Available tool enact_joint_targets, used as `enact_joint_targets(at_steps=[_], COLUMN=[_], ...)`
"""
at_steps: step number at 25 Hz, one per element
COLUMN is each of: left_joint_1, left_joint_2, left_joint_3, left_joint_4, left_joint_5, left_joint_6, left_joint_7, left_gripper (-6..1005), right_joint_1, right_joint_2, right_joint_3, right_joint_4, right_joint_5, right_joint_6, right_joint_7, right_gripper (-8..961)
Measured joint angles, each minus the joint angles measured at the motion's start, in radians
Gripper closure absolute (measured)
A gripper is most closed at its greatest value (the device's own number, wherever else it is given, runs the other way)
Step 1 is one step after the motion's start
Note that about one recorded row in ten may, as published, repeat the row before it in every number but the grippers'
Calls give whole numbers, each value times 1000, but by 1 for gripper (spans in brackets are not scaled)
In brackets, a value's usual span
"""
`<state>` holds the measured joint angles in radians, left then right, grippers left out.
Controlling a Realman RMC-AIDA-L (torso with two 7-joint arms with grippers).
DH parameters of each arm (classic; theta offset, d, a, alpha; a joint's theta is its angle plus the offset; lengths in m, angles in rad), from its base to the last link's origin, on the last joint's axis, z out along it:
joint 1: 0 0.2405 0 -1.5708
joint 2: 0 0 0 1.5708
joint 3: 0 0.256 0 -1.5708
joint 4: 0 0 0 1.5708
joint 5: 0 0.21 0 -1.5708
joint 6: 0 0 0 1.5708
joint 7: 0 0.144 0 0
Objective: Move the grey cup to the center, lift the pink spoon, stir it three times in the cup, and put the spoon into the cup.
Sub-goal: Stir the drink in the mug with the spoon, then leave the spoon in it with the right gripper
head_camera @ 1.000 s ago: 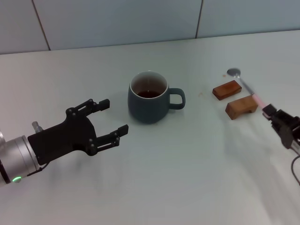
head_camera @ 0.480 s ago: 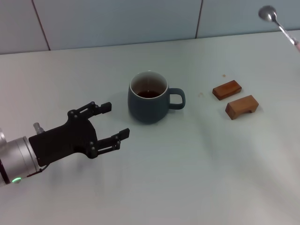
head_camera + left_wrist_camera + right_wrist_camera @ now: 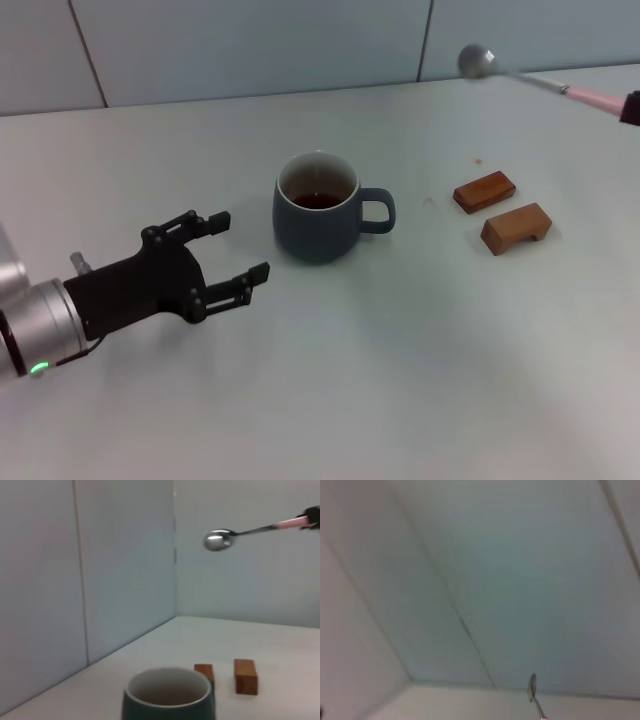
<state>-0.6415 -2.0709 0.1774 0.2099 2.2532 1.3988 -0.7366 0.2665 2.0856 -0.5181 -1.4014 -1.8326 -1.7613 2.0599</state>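
Observation:
The grey cup (image 3: 318, 212) stands upright mid-table with brown liquid inside, its handle toward the right. It also shows in the left wrist view (image 3: 167, 695). My left gripper (image 3: 242, 244) is open and empty just left of the cup, apart from it. My right gripper (image 3: 632, 106) shows only at the right edge, shut on the pink handle of the pink spoon (image 3: 540, 82). The spoon is held high in the air, roughly level, its silver bowl pointing left toward the back wall. It also shows in the left wrist view (image 3: 220, 539) and in the right wrist view (image 3: 534, 692).
Two brown wooden blocks (image 3: 485, 191) (image 3: 516, 228) lie right of the cup, and show in the left wrist view (image 3: 245, 676). A tiled wall (image 3: 250, 45) runs along the table's far edge.
My right gripper has lifted the spoon off the wooden blocks and raised it high; the spoon's bowl has now swung left. The left gripper has barely moved.

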Motion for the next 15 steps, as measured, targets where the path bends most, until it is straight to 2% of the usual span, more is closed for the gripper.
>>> enact_joint_targets(at_steps=[2,4,5,6,7,8,10,13,15], left_joint_1=[-3,-9,-12,-12,-14,-14,-18,-20,-23], left_joint_2=[0,0,0,0,0,0,0,0,0], left_joint_3=[0,0,0,0,1,1,1,4,7], left_joint_4=[0,3,7,7,8,9,10,10,10], left_joint_5=[0,0,0,0,0,0,0,0,0], left_joint_6=[-10,-27,-34,-34,-35,-36,-39,-42,-45], left_joint_7=[-4,-11,-15,-15,-16,-18,-24,-26,-28], left_gripper=[185,185,185,185,185,185,186,186,186], right_joint_1=[0,1,9,9,20,20,54,88,162], right_joint_2=[1,0,-2,-2,-2,-2,-8,-20,-39], right_joint_3=[-50,-72,-126,-126,-167,-167,-229,-247,-253], right_joint_4=[-105,-146,-254,-254,-339,-339,-436,-457,-453], right_joint_5=[-38,-55,-101,-101,-154,-154,-218,-230,-262], right_joint_6=[0,0,-3,-3,-3,-3,-8,-25,-76], right_joint_7=[50,78,149,149,204,204,293,344,416], right_gripper=[838,838,838,838,838,838,838,838,839])
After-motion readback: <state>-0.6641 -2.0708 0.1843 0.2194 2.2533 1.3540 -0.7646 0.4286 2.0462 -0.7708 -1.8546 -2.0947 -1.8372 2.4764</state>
